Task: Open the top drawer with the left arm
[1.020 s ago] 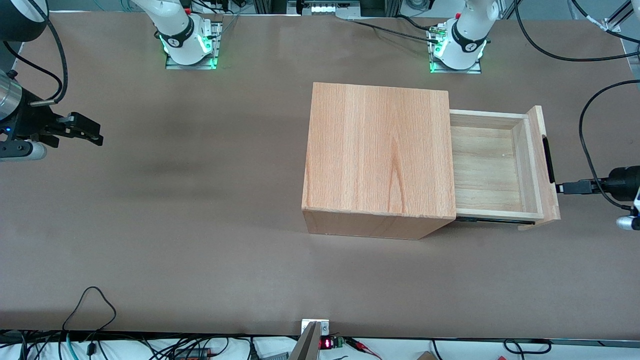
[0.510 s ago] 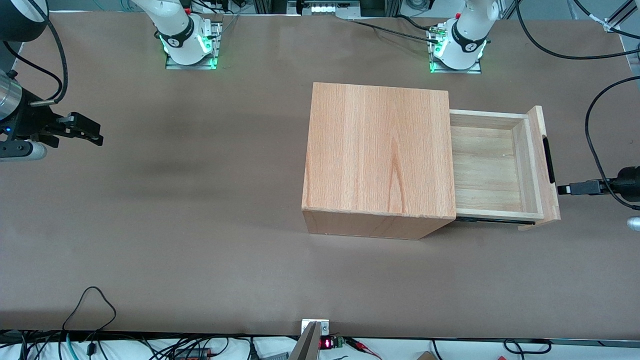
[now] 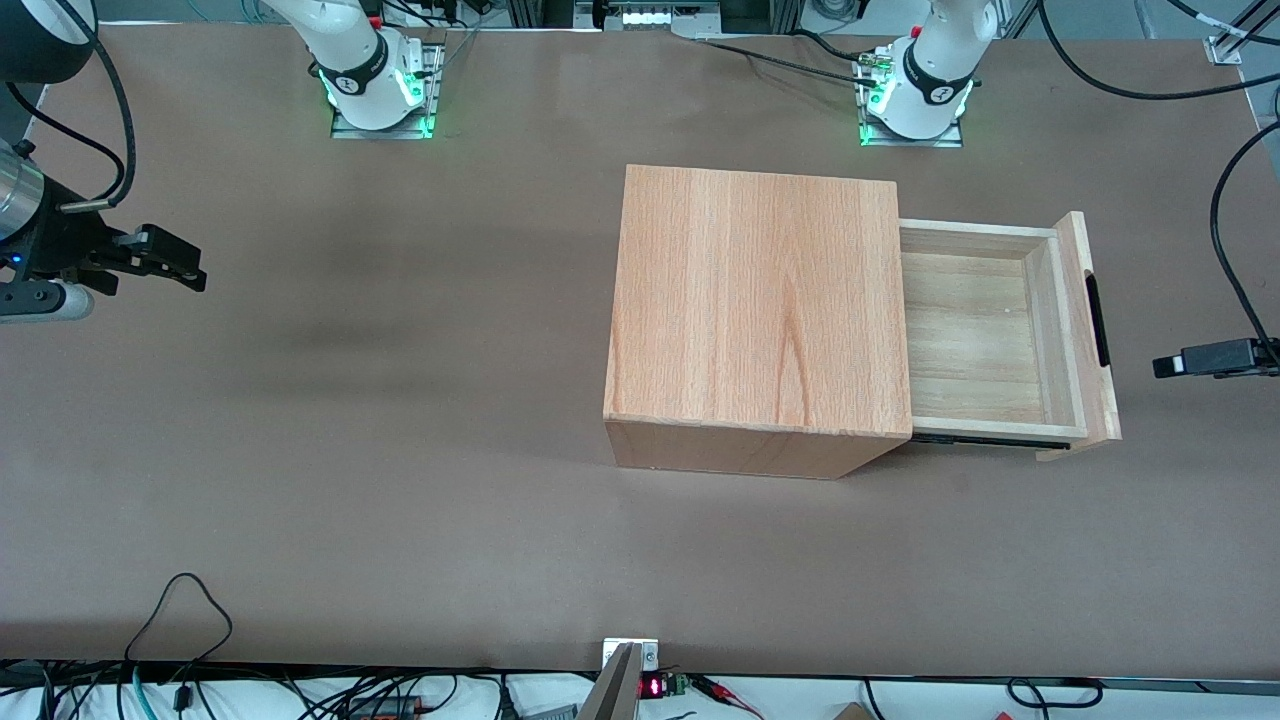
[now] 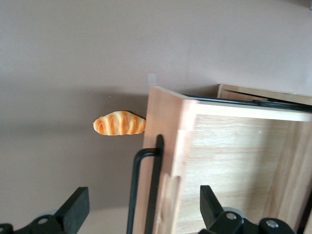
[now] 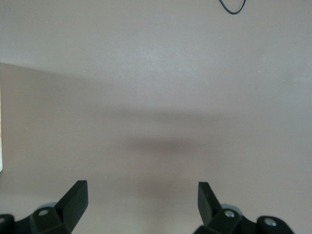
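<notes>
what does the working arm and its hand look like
The left arm is white with rounded joints, a black band near its base and green lights glowing at the mount. A black cable trails along it. Its hand, close in front of the top drawer, has two black, wedge-shaped fingers on a black body with round silver screws, set wide apart.

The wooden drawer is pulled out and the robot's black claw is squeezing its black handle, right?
Not quite. The light-wood top drawer is pulled out, but the left arm's black two-finger gripper is open, holding nothing, its fingers apart from the slim black bar handle. The left wrist view shows this.
</notes>
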### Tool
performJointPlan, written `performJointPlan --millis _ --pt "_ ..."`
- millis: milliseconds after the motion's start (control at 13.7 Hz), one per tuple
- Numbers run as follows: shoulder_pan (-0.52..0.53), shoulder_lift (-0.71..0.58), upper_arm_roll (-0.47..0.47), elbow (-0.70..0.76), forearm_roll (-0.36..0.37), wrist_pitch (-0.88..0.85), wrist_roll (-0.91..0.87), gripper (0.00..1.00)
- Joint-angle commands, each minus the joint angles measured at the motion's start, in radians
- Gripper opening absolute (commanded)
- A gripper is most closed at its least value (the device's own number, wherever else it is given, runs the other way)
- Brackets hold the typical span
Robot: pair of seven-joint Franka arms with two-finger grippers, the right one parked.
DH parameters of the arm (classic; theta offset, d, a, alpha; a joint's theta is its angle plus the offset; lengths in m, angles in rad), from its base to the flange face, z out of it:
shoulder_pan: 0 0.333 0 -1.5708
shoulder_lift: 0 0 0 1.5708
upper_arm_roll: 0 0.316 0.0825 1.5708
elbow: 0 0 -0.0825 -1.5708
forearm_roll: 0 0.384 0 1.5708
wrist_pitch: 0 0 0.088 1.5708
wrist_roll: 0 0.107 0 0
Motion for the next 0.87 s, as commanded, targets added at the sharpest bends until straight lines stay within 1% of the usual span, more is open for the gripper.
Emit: performJointPlan --millis 0,73,146,219,291,437,583,802 --pt "-0.054 -0.067 0.002 0.002 0.037 -0.052 -0.001 1.00" --pt "-0.065 -0.082 -0.001 0.004 0.054 -0.056 -0.001 1.00" --pt "-0.106 -0.093 0.001 0.002 0.072 -0.058 -0.005 1.00" --pt "-0.153 -0.097 0.002 0.002 0.119 -0.060 -0.031 1.00" --pt "-0.178 -0.099 0.001 0.002 0.153 -0.060 -0.072 1.00" --pt "-0.203 -0.105 -0.006 0.004 0.160 -0.104 -0.109 1.00" --pt "-0.233 -0.137 -0.006 0.004 0.161 -0.147 -0.158 1.00" --pt "-0.250 -0.156 -0.006 0.002 0.163 -0.184 -0.183 1.00"
